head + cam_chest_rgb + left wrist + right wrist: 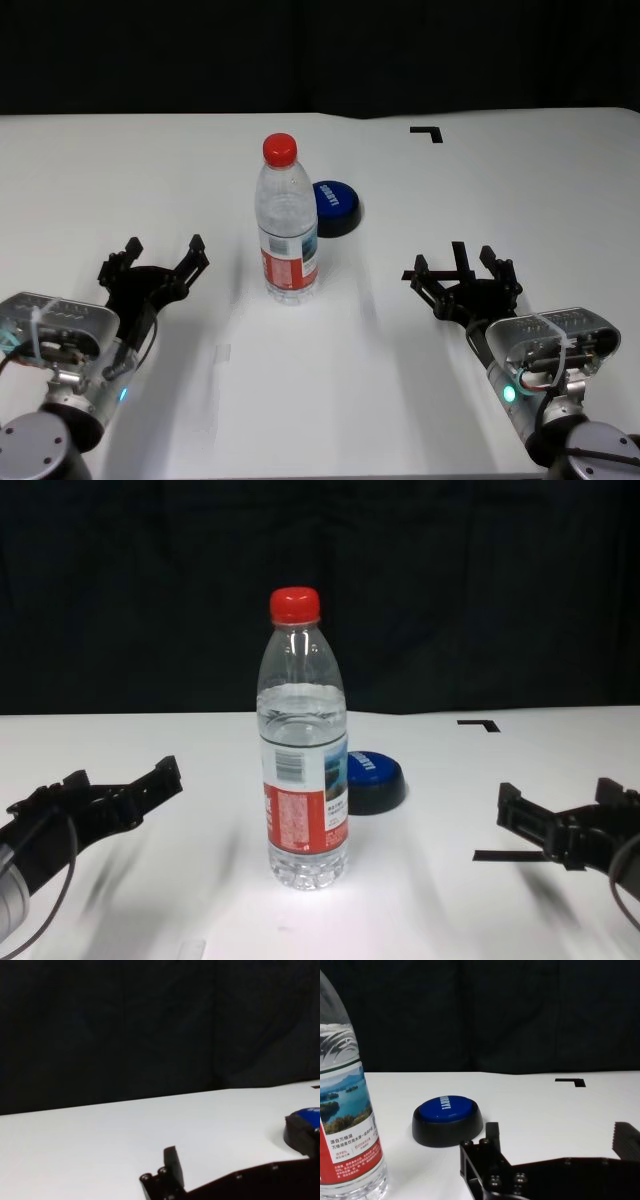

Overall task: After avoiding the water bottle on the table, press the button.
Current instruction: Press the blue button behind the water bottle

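A: Where do the task's things stand?

B: The water bottle [287, 222] stands upright mid-table [120, 170]; the button [335, 208] sits just behind it, toward the robot's right, partly hidden by the bottle in the chest view.

A: And the grippers?

B: The left gripper [160, 260] hovers over mid-table, left of the bottle, fingers apart. The right gripper [462, 272] hovers at the right, fingers likewise apart, holding nothing, near a black tape mark [505, 856].

Left claw [162, 253] and right claw [463, 268] hover low, fingers spread wide, both arms angled forward.
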